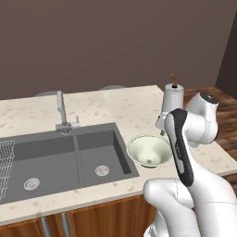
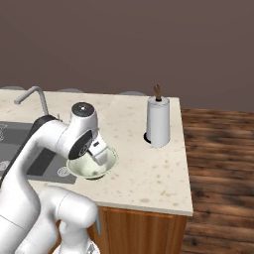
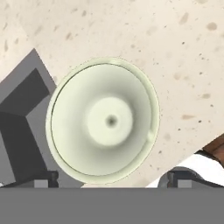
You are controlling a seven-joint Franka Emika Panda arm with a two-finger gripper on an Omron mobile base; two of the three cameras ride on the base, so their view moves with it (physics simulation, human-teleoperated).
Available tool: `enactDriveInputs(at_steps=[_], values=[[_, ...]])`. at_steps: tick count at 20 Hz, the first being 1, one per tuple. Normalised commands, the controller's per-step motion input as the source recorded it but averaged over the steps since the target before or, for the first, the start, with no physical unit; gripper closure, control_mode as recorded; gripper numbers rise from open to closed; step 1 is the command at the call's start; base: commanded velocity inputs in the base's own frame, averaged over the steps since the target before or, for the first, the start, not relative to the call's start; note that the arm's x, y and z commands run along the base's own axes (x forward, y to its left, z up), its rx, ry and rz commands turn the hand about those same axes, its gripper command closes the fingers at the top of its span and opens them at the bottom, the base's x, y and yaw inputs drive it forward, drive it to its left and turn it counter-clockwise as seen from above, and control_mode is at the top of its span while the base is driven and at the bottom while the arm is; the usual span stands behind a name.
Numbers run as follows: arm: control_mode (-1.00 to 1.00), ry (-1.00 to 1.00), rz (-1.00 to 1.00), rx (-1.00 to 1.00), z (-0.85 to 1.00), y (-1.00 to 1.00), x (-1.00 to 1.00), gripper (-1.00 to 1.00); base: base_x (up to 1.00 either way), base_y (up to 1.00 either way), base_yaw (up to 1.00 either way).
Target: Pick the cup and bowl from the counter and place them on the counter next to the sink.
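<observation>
The pale cream-green bowl (image 1: 148,150) (image 2: 92,168) (image 3: 103,120) sits upright on the beige speckled counter (image 1: 134,106) (image 2: 144,163) (image 3: 175,52), just right of the dark grey sink (image 1: 60,157) (image 2: 20,134) (image 3: 22,109). Its rim slightly overlaps the sink's edge in the hand view. My gripper (image 2: 99,154) (image 3: 111,180) hangs directly above the bowl, open, with nothing between its fingertips. The arm partly covers the bowl in the right base view. The cup is out of view.
A white paper-towel roll (image 1: 172,99) (image 2: 158,121) stands behind the bowl toward the back right. The faucet (image 1: 61,109) (image 2: 32,96) rises behind the sink, and a wire rack (image 1: 3,162) lies in the left basin. The counter ends at the right over wooden floor (image 2: 218,163).
</observation>
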Motion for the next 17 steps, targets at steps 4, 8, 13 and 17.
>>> enactDriveInputs(at_steps=[4, 8, 13, 17], values=[[-1.0, -0.02, 0.16, -0.02, 0.34, 0.0, -0.33, -1.0, 0.0, 0.0, 0.0], [-1.0, -0.02, 0.26, 0.0, 0.22, 0.0, -0.54, -1.0, 0.0, 0.0, 0.0], [-1.0, -0.02, 0.31, 0.0, 0.11, 0.02, -0.66, -1.0, 0.0, 0.0, 0.0], [-1.0, 0.0, 0.28, -0.01, 0.06, 0.06, -0.7, -1.0, 0.0, 0.0, 0.0]])
